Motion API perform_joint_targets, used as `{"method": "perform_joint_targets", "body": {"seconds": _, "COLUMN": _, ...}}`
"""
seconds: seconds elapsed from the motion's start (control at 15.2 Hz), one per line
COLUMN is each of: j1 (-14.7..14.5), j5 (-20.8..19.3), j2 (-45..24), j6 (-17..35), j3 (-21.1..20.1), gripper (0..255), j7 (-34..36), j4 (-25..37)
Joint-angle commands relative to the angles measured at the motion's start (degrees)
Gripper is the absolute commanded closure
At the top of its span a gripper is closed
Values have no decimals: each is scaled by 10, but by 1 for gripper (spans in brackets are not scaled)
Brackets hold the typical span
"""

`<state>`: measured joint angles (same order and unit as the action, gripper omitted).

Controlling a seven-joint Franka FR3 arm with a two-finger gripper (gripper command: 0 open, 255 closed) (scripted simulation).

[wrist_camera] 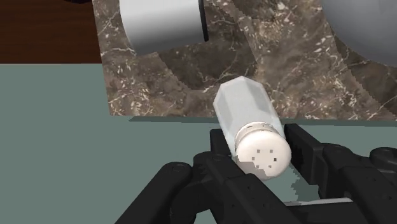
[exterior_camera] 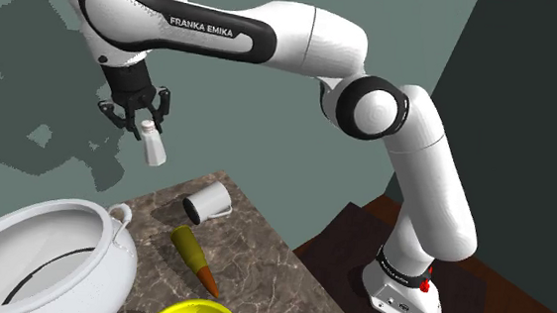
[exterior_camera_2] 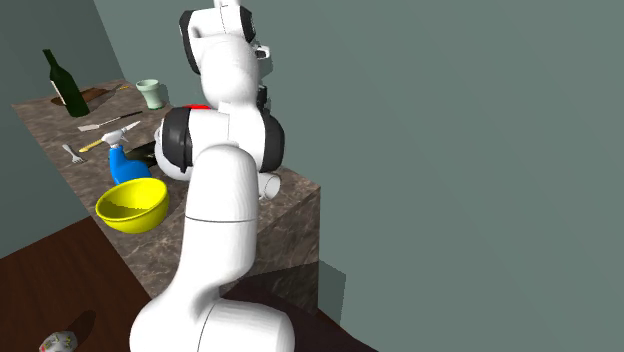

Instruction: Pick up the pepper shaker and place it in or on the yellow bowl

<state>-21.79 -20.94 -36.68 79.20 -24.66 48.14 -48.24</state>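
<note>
Claw (exterior_camera: 146, 125) tight around pepper shaker (exterior_camera: 152, 147), midair

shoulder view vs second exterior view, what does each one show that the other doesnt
Shoulder view: the tool shut on the white pepper shaker, which is held in the air, plus a big white tureen and an olive and orange cone-shaped item.
Second exterior view: a dark green bottle, a pale green cup, a blue container and a fork farther along the counter.
Both: the white arm, the marble counter and the yellow bowl.
</note>
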Motion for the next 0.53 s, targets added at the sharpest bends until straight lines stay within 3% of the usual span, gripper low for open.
{"method": "perform_joint_targets", "body": {"seconds": 0.0, "j1": 3, "j5": 9, "j2": 32, "j6": 14, "j3": -8, "gripper": 255, "j7": 18, "j4": -49}}
{"method": "perform_joint_targets", "body": {"seconds": 0.46, "j1": 2, "j5": 49, "j2": 149, "j6": 63, "j3": -41, "gripper": 255, "j7": 92, "j4": -222}}
